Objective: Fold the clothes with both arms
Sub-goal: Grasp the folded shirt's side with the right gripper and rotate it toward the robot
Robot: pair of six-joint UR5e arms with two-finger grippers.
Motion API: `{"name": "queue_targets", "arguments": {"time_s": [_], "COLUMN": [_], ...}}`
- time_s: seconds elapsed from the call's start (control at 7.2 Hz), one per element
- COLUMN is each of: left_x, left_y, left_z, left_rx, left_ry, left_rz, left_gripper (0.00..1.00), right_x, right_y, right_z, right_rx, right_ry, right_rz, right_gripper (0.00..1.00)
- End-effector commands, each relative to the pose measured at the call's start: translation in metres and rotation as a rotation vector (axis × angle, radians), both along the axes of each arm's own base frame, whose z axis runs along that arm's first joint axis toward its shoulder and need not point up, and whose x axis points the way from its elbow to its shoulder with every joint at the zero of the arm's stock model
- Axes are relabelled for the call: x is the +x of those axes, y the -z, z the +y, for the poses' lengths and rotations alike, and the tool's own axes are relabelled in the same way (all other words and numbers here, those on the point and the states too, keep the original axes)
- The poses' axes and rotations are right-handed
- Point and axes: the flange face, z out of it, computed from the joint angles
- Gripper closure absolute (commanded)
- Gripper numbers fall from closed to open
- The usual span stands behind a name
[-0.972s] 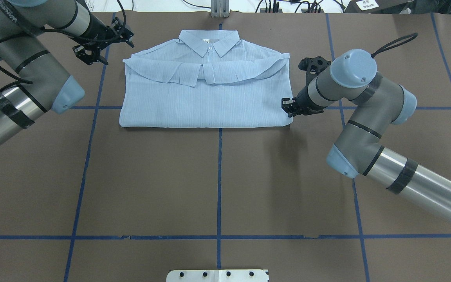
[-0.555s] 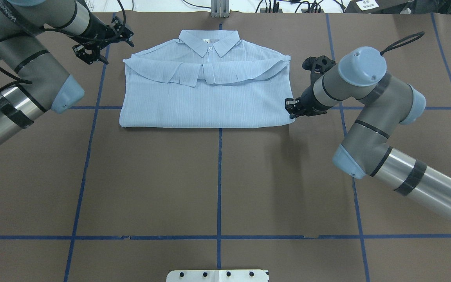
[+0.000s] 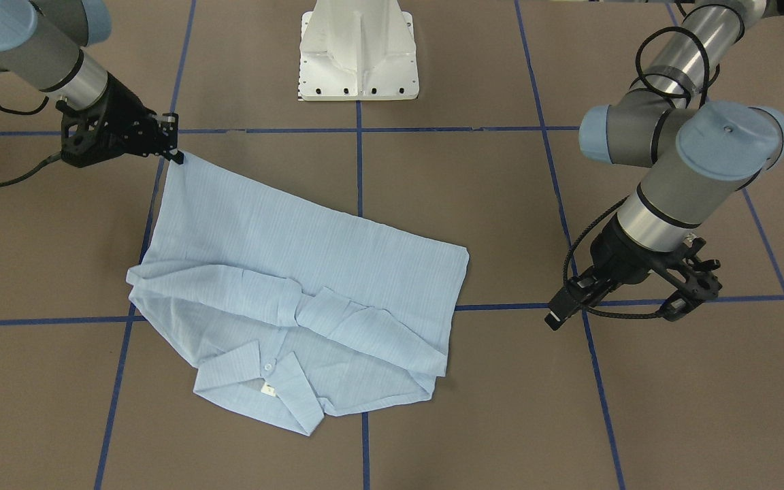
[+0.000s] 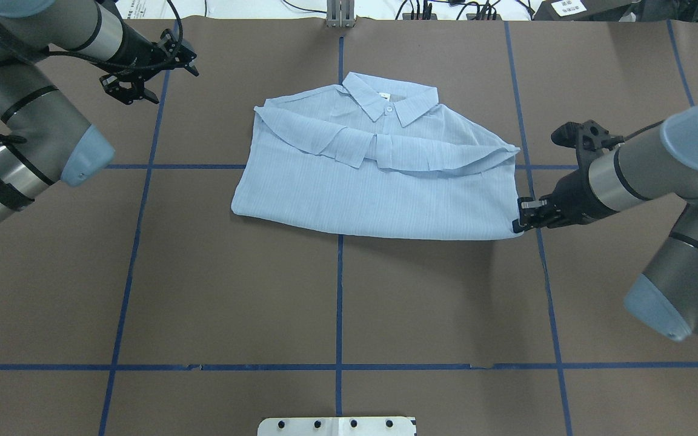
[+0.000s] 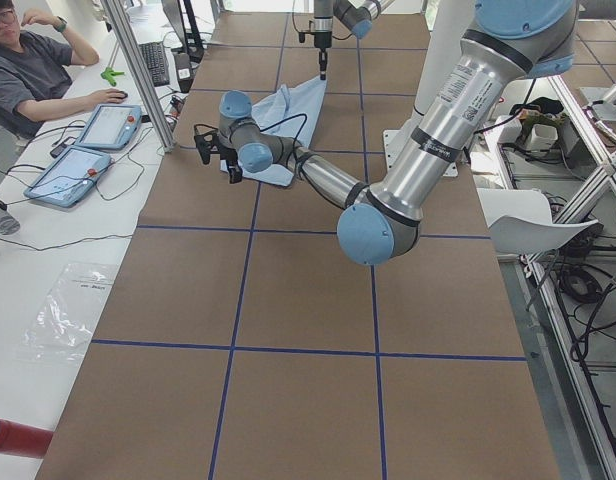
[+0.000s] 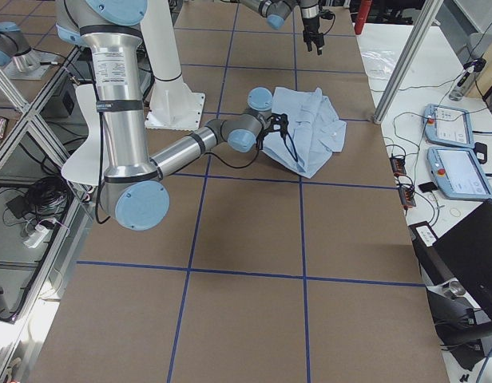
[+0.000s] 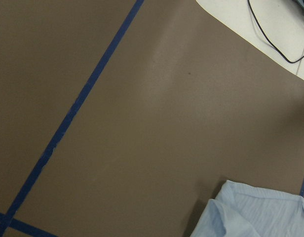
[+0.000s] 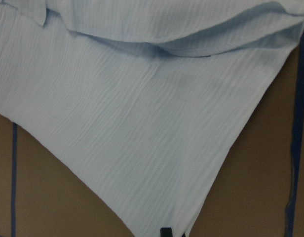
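The right arm [image 4: 640,169] reaches in low from the side, its forearm nearly level with the surface [image 4: 203,290]. Its jaws are closed tight on the near right corner of the shirt [image 4: 373,194], and the wrist view shows the cloth running to a point at the black tips. The left arm [image 4: 28,103] is bent at the elbow, with its wrist turned down over bare surface at the far left, well apart from the shirt. Its jaws stand wide and hold nothing.

The shirt is pale blue, thin and finely ribbed, with a crinkled look. It lies front up and partly folded. Both sleeves are laid across the chest, and their cuffs meet near the middle. The collar [image 4: 391,100] points to the far edge, closed with a white button [image 4: 388,109], and a small white tag [image 4: 384,95] sits inside it. The garment lies askew across the centre line, more to the right half.

The surface is covered in matt brown sheeting marked into squares by blue tape lines [image 4: 340,303]. The white pedestal [image 3: 359,51] stands at the robot's edge. Beyond the far edge, a seated person [image 5: 28,70] is at a white side table with two handheld screens [image 5: 73,170] and loose cables.
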Motion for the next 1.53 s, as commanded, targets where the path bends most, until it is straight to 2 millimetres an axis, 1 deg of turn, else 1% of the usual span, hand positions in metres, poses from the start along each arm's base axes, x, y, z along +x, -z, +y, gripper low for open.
{"name": "queue_targets", "arguments": {"time_s": [0.0, 0.14, 0.28, 0.42, 0.56, 0.69, 0.83, 0.97, 1.11, 1.25, 1.39], "left_x": [-0.007, -0.008, -0.007, -0.001, 0.015, 0.042, 0.063, 0.097, 0.145, 0.188, 0.224], "left_y": [0.005, 0.009, 0.013, 0.016, 0.022, 0.028, 0.035, 0.039, 0.054, 0.072, 0.076], "left_z": [0.015, 0.017, 0.020, 0.023, 0.033, 0.049, 0.065, 0.091, 0.127, 0.155, 0.185], "left_rx": [0.003, -0.002, 0.005, 0.008, 0.017, 0.025, 0.028, -0.002, -0.053, -0.088, -0.094], "left_ry": [0.008, 0.014, 0.011, 0.000, -0.029, -0.074, -0.110, -0.137, -0.147, -0.156, -0.160], "left_rz": [0.020, 0.030, 0.035, 0.037, 0.044, 0.050, 0.055, 0.031, -0.006, -0.037, -0.050], "left_gripper": [0.06, 0.05, 0.04, 0.02, 0.01, 0.01, 0.01, 0.01, 0.02, 0.03, 0.06], "right_x": [-0.027, -0.049, -0.060, -0.067, -0.068, -0.064, -0.055, -0.044, -0.030, -0.016, -0.013], "right_y": [0.036, 0.051, 0.050, 0.047, 0.046, 0.063, 0.082, 0.091, 0.096, 0.098, 0.096], "right_z": [0.120, 0.172, 0.194, 0.193, 0.181, 0.154, 0.119, 0.084, 0.052, 0.034, 0.024], "right_rx": [-0.018, -0.060, -0.058, -0.028, 0.002, 0.031, 0.052, 0.065, 0.076, 0.081, 0.086], "right_ry": [0.251, 0.357, 0.406, 0.360, 0.290, 0.203, 0.117, 0.033, -0.050, -0.102, -0.131], "right_rz": [-0.053, -0.064, -0.060, -0.046, -0.038, -0.073, -0.114, -0.130, -0.137, -0.137, -0.129], "right_gripper": [1.00, 1.00, 0.72, 0.01, 0.00, 0.00, 0.00, 0.00, 0.00, 0.00, 0.00]}}
